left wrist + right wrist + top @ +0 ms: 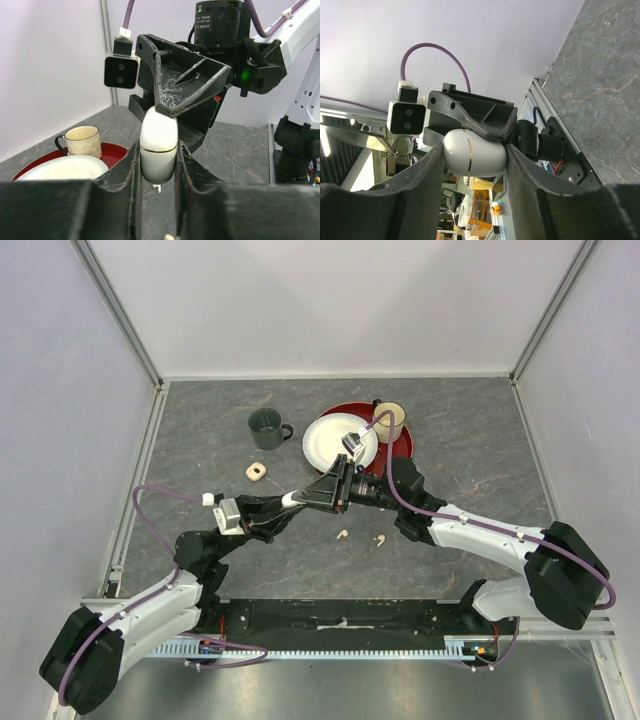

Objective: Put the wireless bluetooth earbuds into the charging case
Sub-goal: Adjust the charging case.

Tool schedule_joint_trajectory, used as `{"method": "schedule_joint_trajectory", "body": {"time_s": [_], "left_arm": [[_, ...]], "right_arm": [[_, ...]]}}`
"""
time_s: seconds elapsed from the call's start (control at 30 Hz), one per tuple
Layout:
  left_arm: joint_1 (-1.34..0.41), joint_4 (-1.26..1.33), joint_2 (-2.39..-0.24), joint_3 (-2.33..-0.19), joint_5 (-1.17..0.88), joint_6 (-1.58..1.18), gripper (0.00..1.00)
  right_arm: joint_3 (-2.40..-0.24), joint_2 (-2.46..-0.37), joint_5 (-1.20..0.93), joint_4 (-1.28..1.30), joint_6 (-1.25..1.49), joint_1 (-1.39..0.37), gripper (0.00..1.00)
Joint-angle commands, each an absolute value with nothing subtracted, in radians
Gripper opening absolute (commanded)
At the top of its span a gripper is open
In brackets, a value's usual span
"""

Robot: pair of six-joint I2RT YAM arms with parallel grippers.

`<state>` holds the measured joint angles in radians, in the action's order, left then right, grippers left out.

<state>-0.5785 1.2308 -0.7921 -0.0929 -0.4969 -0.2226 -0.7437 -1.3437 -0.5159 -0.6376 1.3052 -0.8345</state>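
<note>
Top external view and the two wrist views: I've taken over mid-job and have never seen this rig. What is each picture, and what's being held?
The top external view looks down on two robot arms bolted at the near edge of the table. The other two pictures come from a camera on each wrist, so each shows its own dark fingers at the bottom. The left fingers and the right fingers are both closed on one white egg-shaped case, held between them above the surface. Its lid looks shut. On the table lie two tiny earbuds, a small peach piece, a dark green mug, and a red tray carrying a white plate and a cream mug.
</note>
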Motion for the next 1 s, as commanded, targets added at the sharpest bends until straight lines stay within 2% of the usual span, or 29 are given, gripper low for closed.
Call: {"method": "schedule_joint_trajectory", "body": {"time_s": [0.0, 0.13, 0.27, 0.3, 0.37, 0.4, 0.5, 0.57, 0.6, 0.7, 0.97], "left_arm": [[-0.572, 1.282, -0.798, -0.126, -0.443, -0.219, 0.11], [-0.572, 1.296, -0.802, -0.126, -0.448, -0.219, 0.02], [-0.571, 1.308, -0.805, -0.126, -0.454, -0.222, 0.02], [-0.572, 1.31, -0.808, -0.127, -0.456, -0.222, 0.02], [-0.571, 1.312, -0.808, -0.129, -0.463, -0.219, 0.02], [-0.572, 1.312, -0.808, -0.129, -0.465, -0.213, 0.02], [-0.571, 1.301, -0.802, -0.121, -0.451, -0.203, 0.02], [-0.572, 1.284, -0.796, -0.118, -0.449, -0.19, 0.02], [-0.571, 1.278, -0.787, -0.114, -0.448, -0.183, 0.02], [-0.571, 1.253, -0.775, -0.109, -0.446, -0.169, 0.02], [-0.571, 1.239, -0.759, -0.104, -0.429, -0.156, 0.02]], "right_arm": [[-0.739, -1.338, -0.558, -0.695, 1.315, -0.842, 0.0], [-0.736, -1.339, -0.557, -0.689, 1.315, -0.842, 0.0], [-0.733, -1.344, -0.554, -0.683, 1.312, -0.842, 0.01], [-0.732, -1.342, -0.552, -0.686, 1.31, -0.842, 0.09], [-0.73, -1.344, -0.549, -0.686, 1.309, -0.844, 0.21], [-0.73, -1.342, -0.548, -0.686, 1.307, -0.844, 0.38], [-0.727, -1.336, -0.542, -0.678, 1.293, -0.844, 0.65], [-0.732, -1.318, -0.522, -0.658, 1.253, -0.842, 0.73], [-0.735, -1.307, -0.512, -0.629, 1.234, -0.842, 0.8], [-0.758, -1.264, -0.463, -0.53, 1.145, -0.842, 0.9], [-0.902, -1.18, -0.29, -0.091, 0.741, -0.847, 0.92]]}}
